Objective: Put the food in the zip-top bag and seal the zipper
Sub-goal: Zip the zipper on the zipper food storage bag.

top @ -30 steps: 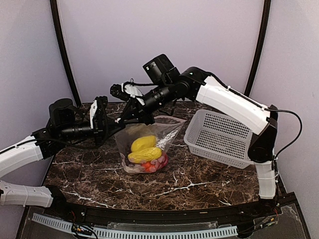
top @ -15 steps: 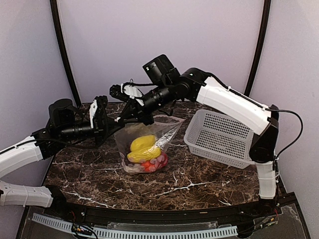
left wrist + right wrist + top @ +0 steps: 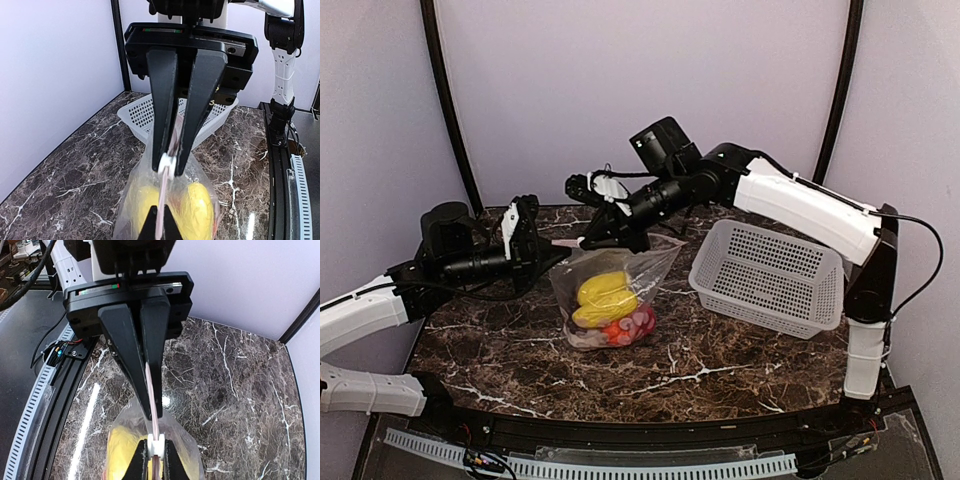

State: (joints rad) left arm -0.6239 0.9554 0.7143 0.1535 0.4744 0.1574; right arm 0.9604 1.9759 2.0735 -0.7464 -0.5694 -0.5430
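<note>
Left gripper (image 3: 555, 245) and right gripper (image 3: 603, 238) each pinch the thin pinkish-white zipper strip (image 3: 162, 200), jaws clamped on it. They hold the clear dotted plastic zip-top bag (image 3: 655, 265) upright over the dark marble table (image 3: 500, 345). Inside the bag, two yellow toy pieces (image 3: 603, 290) lie above an orange-red round one (image 3: 617, 333). A white perforated plastic basket (image 3: 720, 272) stands beside it.

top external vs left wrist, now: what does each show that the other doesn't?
Only top external: the right arm end to end, the whole white perforated plastic basket, and the full outline of the clear floppy plastic bag. Only left wrist: close up, the thin pinkish-white zipper strip, pinched by the right gripper and the left gripper. Both: that bag between the grippers, yellow toy pieces inside.
</note>
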